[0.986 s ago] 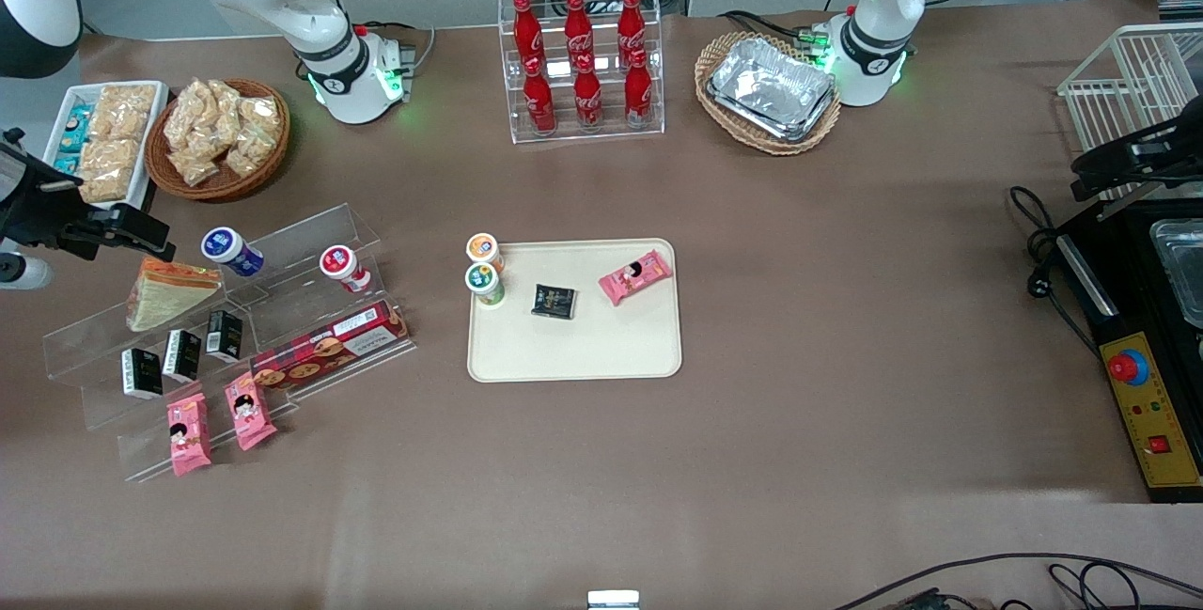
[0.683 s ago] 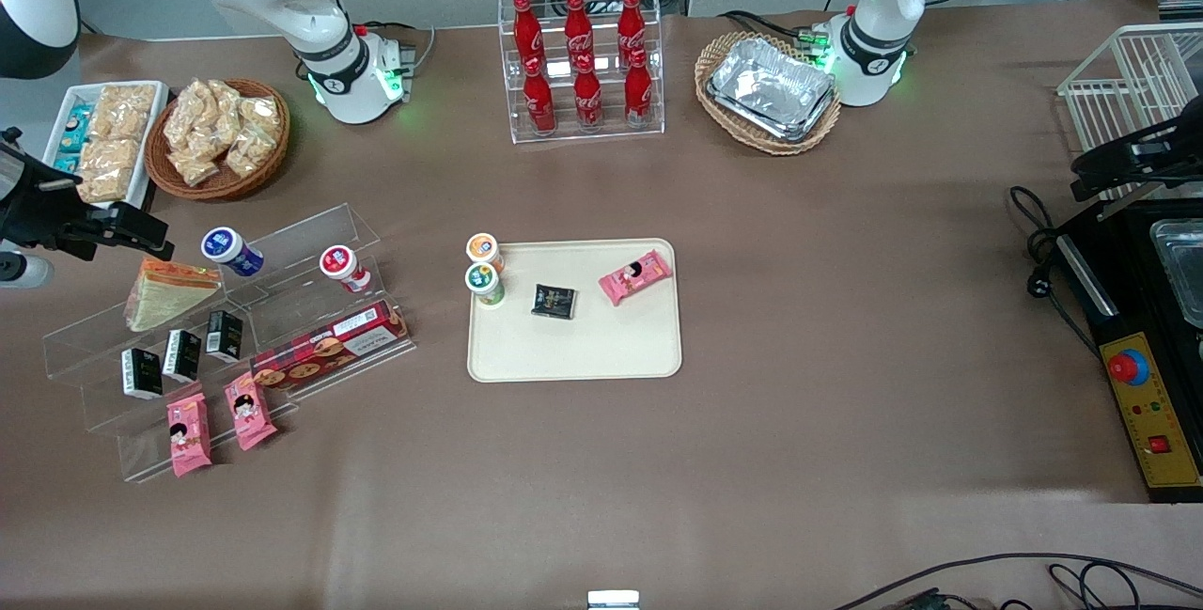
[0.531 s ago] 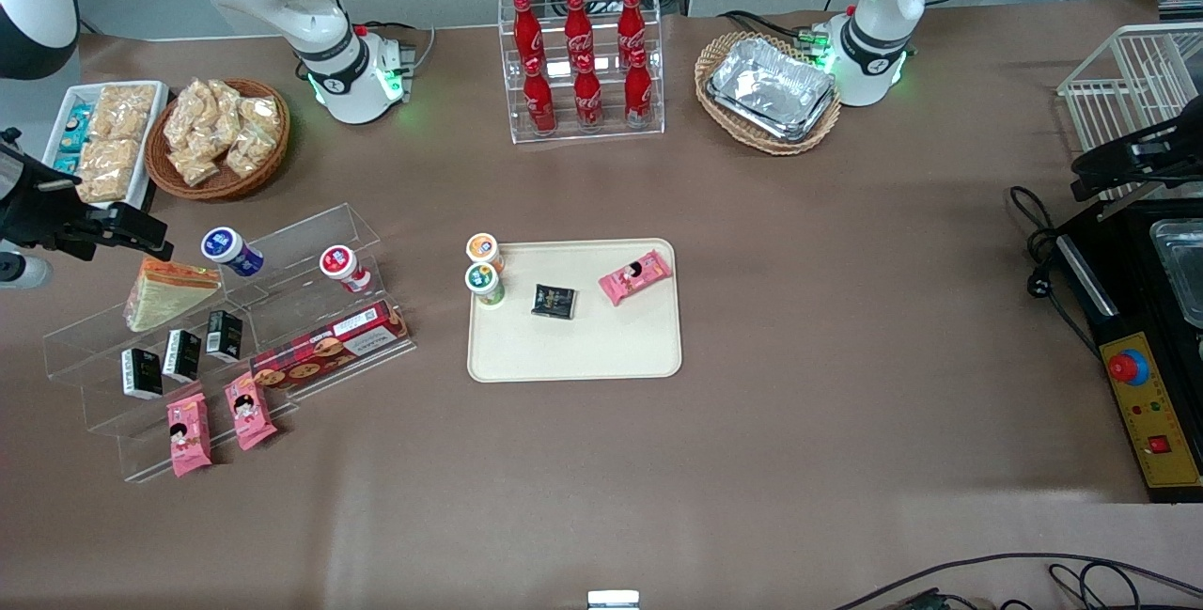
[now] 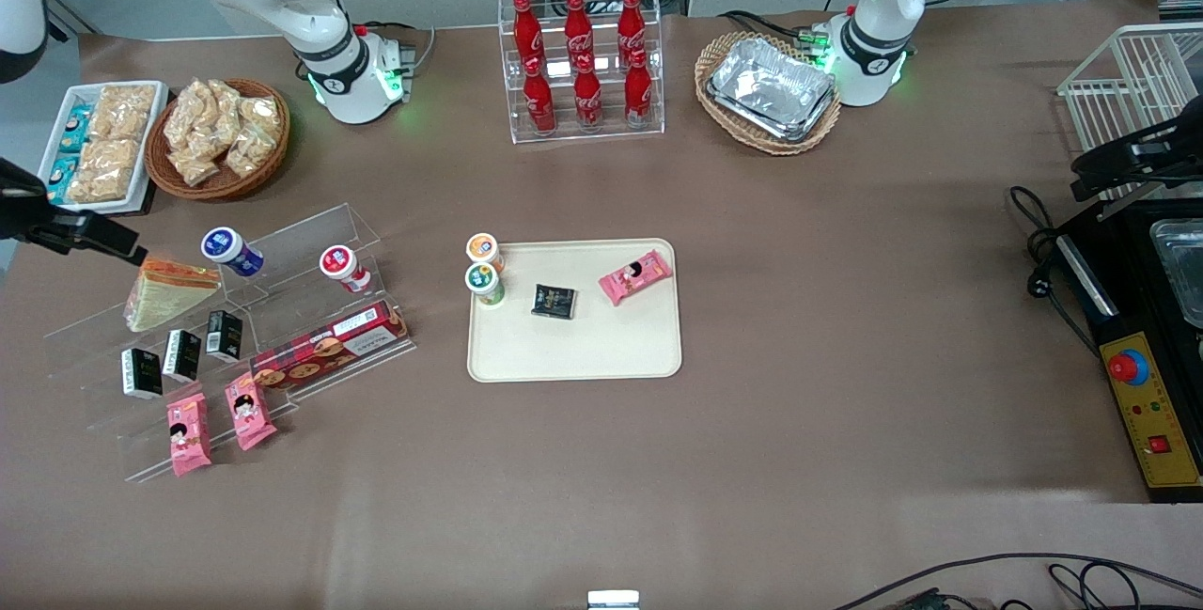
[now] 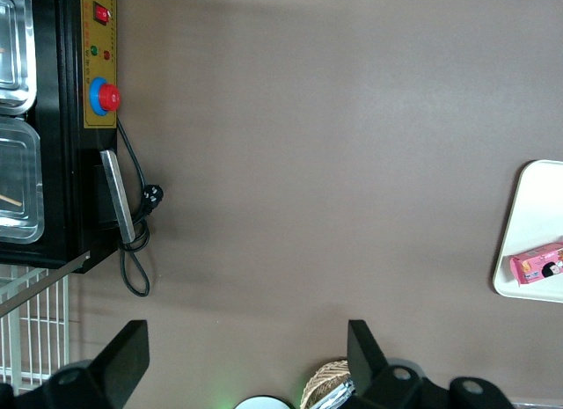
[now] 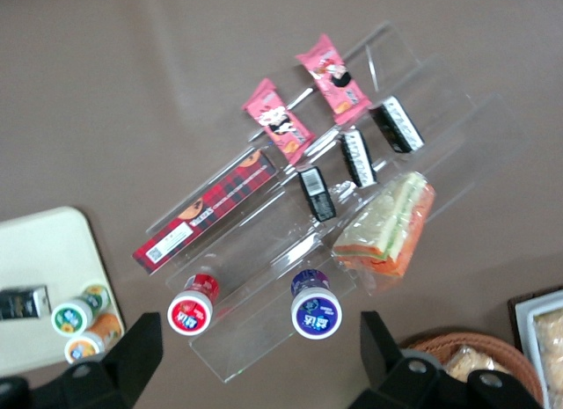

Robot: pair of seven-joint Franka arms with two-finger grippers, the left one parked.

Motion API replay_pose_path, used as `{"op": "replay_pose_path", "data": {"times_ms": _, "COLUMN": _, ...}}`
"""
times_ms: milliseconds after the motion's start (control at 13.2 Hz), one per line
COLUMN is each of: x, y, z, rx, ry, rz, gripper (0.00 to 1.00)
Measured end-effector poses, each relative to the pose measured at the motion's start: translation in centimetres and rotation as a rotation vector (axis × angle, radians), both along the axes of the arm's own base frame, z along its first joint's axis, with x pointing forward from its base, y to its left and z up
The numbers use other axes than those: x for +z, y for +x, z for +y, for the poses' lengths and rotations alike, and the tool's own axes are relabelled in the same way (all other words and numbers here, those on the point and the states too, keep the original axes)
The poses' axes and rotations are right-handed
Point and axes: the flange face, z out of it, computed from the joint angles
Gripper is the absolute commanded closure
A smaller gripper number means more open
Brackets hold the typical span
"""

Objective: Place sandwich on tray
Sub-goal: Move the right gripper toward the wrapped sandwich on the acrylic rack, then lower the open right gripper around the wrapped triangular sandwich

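The sandwich [image 4: 169,290] is a wrapped wedge with pale bread and an orange-green edge. It lies on the top step of a clear acrylic stand [image 4: 282,243] toward the working arm's end of the table. It also shows in the right wrist view [image 6: 391,229]. The cream tray [image 4: 601,347] lies mid-table and holds two small cups, a black packet and a pink packet. Its corner shows in the right wrist view [image 6: 44,251]. My right gripper [image 4: 89,236] hangs high above the stand's end, beside the sandwich and apart from it. In its own view the gripper [image 6: 255,352] is open and empty.
On the stand are a blue-lid cup [image 4: 226,248], a red-lid cup [image 4: 340,264], a red biscuit box [image 4: 329,347], black packets [image 4: 179,356] and pink snack packets [image 4: 188,422]. A wicker snack basket [image 4: 218,135] and a white dish [image 4: 99,145] lie nearby. A cola rack [image 4: 581,65] stands farther back.
My right gripper has drawn sideways toward the working arm's end of the table, uncovering more of the white dish. The sandwich and the tray have not moved.
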Motion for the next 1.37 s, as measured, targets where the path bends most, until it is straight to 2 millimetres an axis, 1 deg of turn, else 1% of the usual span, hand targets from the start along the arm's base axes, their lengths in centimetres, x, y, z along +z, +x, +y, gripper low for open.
{"op": "replay_pose_path", "data": {"times_ms": 303, "x": -0.2, "y": -0.3, "z": -2.8, "rx": -0.259, "ry": -0.002, "rz": 0.004, "gripper": 0.00}}
{"op": "replay_pose_path", "data": {"times_ms": 531, "x": -1.0, "y": -0.6, "z": -6.1, "rx": -0.439, "ry": -0.006, "rz": 0.020, "gripper": 0.00}}
{"op": "replay_pose_path", "data": {"times_ms": 607, "x": -1.7, "y": -0.7, "z": -7.2, "rx": -0.526, "ry": -0.008, "rz": 0.033, "gripper": 0.00}}
{"op": "replay_pose_path", "data": {"times_ms": 759, "x": -3.2, "y": -0.5, "z": -8.7, "rx": -0.690, "ry": -0.019, "rz": 0.061, "gripper": 0.00}}
{"op": "replay_pose_path", "data": {"times_ms": 910, "x": -4.5, "y": -0.4, "z": -10.0, "rx": -0.809, "ry": -0.030, "rz": 0.084, "gripper": 0.00}}
{"op": "replay_pose_path", "data": {"times_ms": 986, "x": -5.1, "y": -0.5, "z": -11.1, "rx": -0.867, "ry": -0.034, "rz": 0.095, "gripper": 0.00}}
{"op": "replay_pose_path", "data": {"times_ms": 1214, "x": -7.1, "y": -1.7, "z": -14.5, "rx": -1.008, "ry": -0.028, "rz": 0.128, "gripper": 0.00}}
{"op": "replay_pose_path", "data": {"times_ms": 1366, "x": -9.0, "y": -2.2, "z": -15.8, "rx": -1.065, "ry": -0.023, "rz": 0.134, "gripper": 0.00}}
